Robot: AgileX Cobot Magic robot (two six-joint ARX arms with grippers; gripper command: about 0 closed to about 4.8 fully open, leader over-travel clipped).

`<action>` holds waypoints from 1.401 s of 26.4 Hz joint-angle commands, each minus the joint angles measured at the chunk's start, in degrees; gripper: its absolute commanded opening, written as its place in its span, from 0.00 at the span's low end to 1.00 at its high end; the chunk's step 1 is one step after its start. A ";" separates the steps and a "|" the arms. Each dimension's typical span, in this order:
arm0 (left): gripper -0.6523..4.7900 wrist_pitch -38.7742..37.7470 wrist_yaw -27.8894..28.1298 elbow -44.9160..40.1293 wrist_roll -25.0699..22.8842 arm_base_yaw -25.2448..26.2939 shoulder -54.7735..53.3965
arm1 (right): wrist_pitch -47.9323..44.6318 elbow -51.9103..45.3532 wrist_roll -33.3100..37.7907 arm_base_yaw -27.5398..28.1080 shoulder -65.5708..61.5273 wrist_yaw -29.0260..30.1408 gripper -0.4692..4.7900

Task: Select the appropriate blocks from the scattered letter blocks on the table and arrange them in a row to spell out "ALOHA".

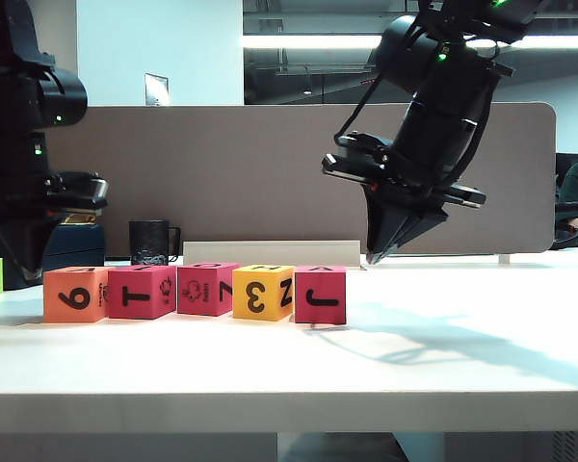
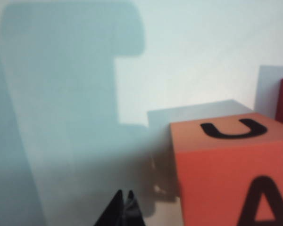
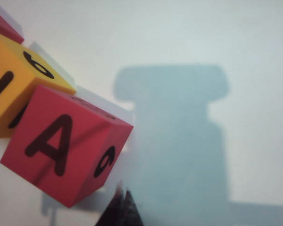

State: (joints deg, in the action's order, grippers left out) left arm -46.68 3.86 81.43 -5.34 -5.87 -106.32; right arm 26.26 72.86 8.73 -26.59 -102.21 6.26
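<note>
Five letter blocks point(image 1: 195, 291) were seen in row on table point(image 1: 433, 346), long axis left-to-right along front edge, faces 6, T, logo, 3/N, J shown toward exterior camera. Matte foam cubes; tabletop smooth, white. Left gripper point(image 2: 124, 207) was seen pressed together, empty, beside orange block point(image 2: 226, 174). Right gripper point(image 3: 122, 202) was pressed together, empty, beside J block point(image 1: 321, 295).

Both tools point(image 2: 124, 207) point(image 3: 122, 207) closed, raised.
</note>
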 commanded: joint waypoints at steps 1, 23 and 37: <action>0.11 0.94 -1.86 0.04 0.00 -0.02 -0.90 | -1.22 0.26 0.50 -0.13 -0.85 0.52 0.08; 0.11 8.28 -9.07 0.07 0.17 -4.37 -3.76 | -6.01 0.28 2.21 -0.87 -5.57 4.37 0.08; 0.11 9.29 2.12 0.17 -0.26 -6.47 -3.98 | -6.45 0.31 2.14 -0.83 -5.62 2.19 0.08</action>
State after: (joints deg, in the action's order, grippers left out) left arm -37.43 3.31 81.43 -5.34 -12.49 -110.52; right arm 20.75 72.86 10.87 -27.38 -108.01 8.71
